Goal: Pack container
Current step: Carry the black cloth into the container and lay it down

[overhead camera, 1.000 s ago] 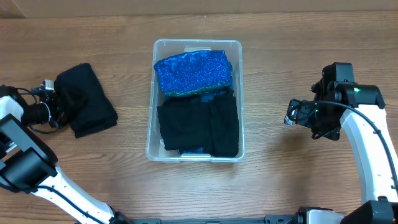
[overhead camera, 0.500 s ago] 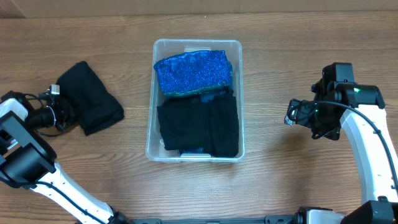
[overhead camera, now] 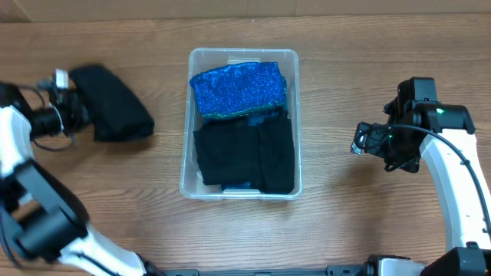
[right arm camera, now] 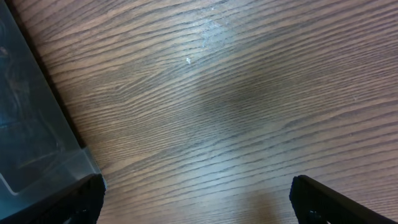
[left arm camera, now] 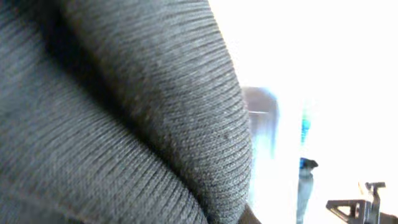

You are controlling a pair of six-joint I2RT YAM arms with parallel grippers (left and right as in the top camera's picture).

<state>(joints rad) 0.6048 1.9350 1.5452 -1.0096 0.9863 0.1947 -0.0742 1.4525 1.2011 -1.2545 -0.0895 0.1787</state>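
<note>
Left hand (overhead camera: 77, 116) clamped on black cloth (overhead camera: 115, 113); bundle has been lifted above the bench. Right hand (overhead camera: 359, 141) spread apart, unmoved, right of container (overhead camera: 185, 165).

No writing, brand, number or sign can be read in any view. The container (overhead camera: 242, 54) shows only clear plastic and cloth. The black knit cloth (overhead camera: 115, 113) left of it in the left gripper carries no legible mark.
</note>
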